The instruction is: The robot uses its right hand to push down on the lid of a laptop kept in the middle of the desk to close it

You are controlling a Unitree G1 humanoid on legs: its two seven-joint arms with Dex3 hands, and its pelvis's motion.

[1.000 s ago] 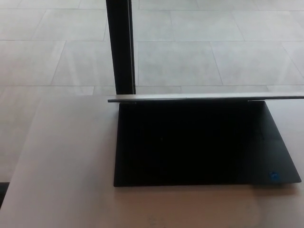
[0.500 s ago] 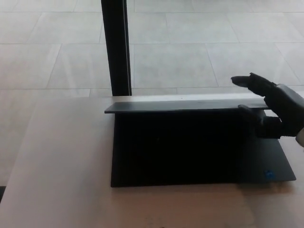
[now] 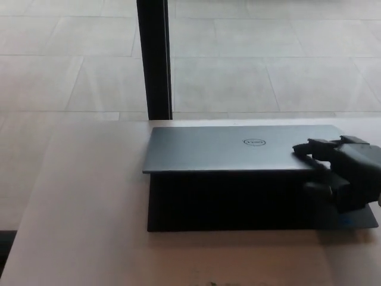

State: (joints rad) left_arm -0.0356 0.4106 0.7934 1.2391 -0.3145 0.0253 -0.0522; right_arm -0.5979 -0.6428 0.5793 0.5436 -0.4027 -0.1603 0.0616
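- Since the earlier frame, lid has dropped well forward, grey back and logo now showing.
- Right hand, right of frame, rests on lid's right edge, fingers curled over it, gripping nothing.
- Laptop sits centre frame on desk, partly open.

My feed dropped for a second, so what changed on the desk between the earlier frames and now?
The right hand came in from the right, absent in the earliest frame, and now rests its fingers on the right end of the laptop lid. The lid has swung down toward the base: its grey back with the logo now shows, but a gap remains. The laptop stayed in place on the desk.
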